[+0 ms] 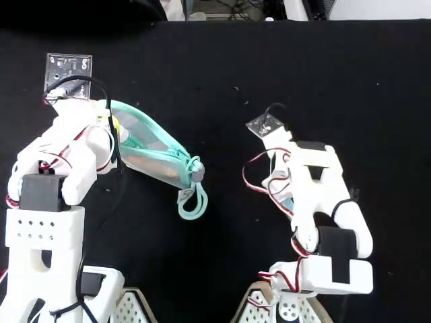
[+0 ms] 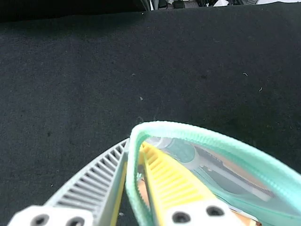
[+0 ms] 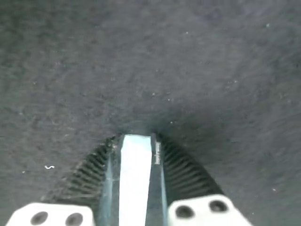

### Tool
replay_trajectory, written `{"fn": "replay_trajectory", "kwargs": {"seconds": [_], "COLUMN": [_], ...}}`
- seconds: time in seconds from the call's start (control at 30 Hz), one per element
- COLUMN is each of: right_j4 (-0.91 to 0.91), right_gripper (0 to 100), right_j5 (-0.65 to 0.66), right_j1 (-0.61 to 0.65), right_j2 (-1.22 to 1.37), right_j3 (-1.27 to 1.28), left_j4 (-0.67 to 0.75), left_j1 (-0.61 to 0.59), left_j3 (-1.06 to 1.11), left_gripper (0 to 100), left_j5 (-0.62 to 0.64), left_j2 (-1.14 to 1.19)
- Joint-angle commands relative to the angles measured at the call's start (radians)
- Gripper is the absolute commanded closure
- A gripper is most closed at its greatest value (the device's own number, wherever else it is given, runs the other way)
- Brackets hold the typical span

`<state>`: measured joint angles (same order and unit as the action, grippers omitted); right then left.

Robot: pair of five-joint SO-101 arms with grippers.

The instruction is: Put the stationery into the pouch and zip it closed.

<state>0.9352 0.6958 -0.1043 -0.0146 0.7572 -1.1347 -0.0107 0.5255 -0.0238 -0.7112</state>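
The mint-green pouch [image 1: 155, 158] lies left of centre, its mouth towards the left arm and its strap loop [image 1: 192, 202] at the near end. My left gripper [image 1: 116, 131] is shut on the pouch's zip rim [image 2: 134, 165]. Its yellow finger [image 2: 169, 183] is inside the mouth and its grey finger [image 2: 94, 183] outside. Grey and white stationery [image 2: 188, 153] shows inside the pouch. My right gripper [image 3: 134, 139] points down at the black cloth, shut on a flat pale-blue item [image 3: 135, 179]. A bit of that blue item [image 1: 287, 202] peeks out under the right arm.
Black cloth [image 1: 222, 60] covers the whole table. A wide bare stretch lies between the two arms and towards the far edge. Cables and equipment sit beyond the far edge [image 1: 236, 8].
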Motion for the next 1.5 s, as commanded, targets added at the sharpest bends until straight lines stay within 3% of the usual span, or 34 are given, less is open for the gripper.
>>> {"fn": "replay_trajectory", "kwargs": {"seconds": [0.0, 0.13, 0.33, 0.57, 0.8, 0.97, 1.17, 1.47], "right_j4": [0.015, 0.014, 0.014, 0.023, 0.043, 0.098, 0.066, -0.040], "right_gripper": [98.7, 98.7, 98.6, 98.6, 98.5, 98.5, 98.5, 98.5], "right_j5": [0.009, -0.011, -0.181, -0.410, -0.585, -0.615, -0.614, -0.614], "right_j1": [-0.009, -0.008, 0.015, 0.252, 0.537, 0.686, 0.786, 0.804], "right_j2": [-0.045, -0.283, -0.799, -1.164, -1.079, -0.960, -0.822, -0.723], "right_j3": [-0.004, 0.042, 0.053, -0.114, -0.400, -0.556, -0.598, -0.572], "left_j4": [-0.009, -0.009, -0.008, -0.011, -0.005, -0.005, -0.005, -0.005], "left_j1": [-0.010, -0.010, -0.010, -0.005, 0.028, 0.085, 0.116, 0.131], "left_j3": [0.099, 0.099, 0.101, 0.101, 0.090, 0.090, 0.090, 0.093], "left_gripper": [97, 97, 97, 97, 97, 97, 97, 97], "left_j5": [0.002, 0.002, 0.002, 0.002, 0.005, 0.003, 0.005, 0.003], "left_j2": [0.028, 0.028, 0.028, 0.028, 0.028, 0.026, 0.026, 0.020]}}
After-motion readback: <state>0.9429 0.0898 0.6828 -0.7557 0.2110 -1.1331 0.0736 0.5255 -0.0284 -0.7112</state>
